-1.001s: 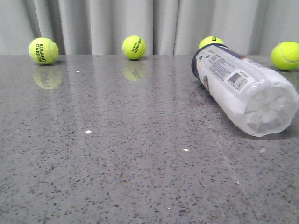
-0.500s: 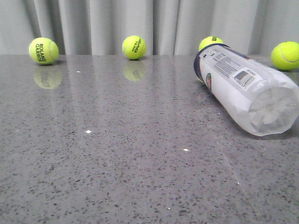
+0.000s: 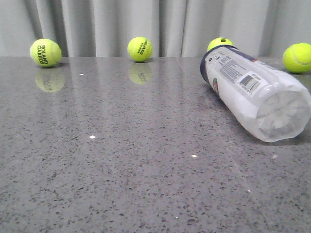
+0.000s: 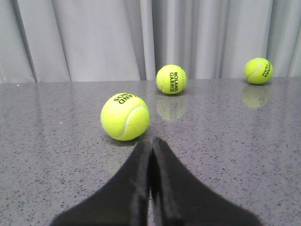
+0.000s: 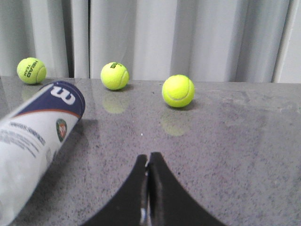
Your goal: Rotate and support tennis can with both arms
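The tennis can (image 3: 252, 94) lies on its side at the right of the grey table, clear bottom end toward the camera, navy rim pointing away. It also shows in the right wrist view (image 5: 35, 141), with the navy band and round logo. My left gripper (image 4: 151, 143) is shut and empty, low over the table, just short of a tennis ball (image 4: 125, 116). My right gripper (image 5: 149, 157) is shut and empty, apart from the can. Neither gripper shows in the front view.
Tennis balls stand along the table's back edge by the grey curtain: far left (image 3: 45, 53), middle (image 3: 140, 49), behind the can (image 3: 219, 44), and far right (image 3: 297, 58). The right wrist view shows three balls, one (image 5: 178, 91) ahead of the gripper.
The can has rolled slightly: its barcode and label shifted, and its far end wobbled a little. The balls have not moved.
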Tool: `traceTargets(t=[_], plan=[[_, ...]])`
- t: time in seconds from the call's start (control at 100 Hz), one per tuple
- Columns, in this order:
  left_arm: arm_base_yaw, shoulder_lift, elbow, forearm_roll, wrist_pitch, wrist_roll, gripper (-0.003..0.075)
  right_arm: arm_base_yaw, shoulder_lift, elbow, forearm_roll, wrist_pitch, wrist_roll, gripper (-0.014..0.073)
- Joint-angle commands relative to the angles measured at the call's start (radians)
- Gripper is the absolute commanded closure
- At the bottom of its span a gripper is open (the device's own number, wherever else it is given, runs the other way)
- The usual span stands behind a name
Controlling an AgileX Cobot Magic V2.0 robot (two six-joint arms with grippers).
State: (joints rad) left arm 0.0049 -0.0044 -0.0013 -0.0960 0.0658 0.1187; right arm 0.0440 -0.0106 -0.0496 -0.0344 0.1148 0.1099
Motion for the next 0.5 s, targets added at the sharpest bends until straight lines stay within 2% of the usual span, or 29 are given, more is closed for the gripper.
traceTargets(t=[0.0,0.22,0.49], plan=[[0.003,-0.035,0.046,-0.001,-0.074,-0.010,0.0740,0.004,0.017,-0.115,0.000,0.032,0.000,0.0662],[0.003,-0.035,0.046,-0.001,-0.074,-0.010,0.0740,0.004,0.194,-0.369,0.000,0.326,0.000,0.0662],[0.003,-0.035,0.046,-0.001,-0.074,-0.010,0.0740,0.004,0.468,-0.589,0.000,0.515,0.000,0.0659]])
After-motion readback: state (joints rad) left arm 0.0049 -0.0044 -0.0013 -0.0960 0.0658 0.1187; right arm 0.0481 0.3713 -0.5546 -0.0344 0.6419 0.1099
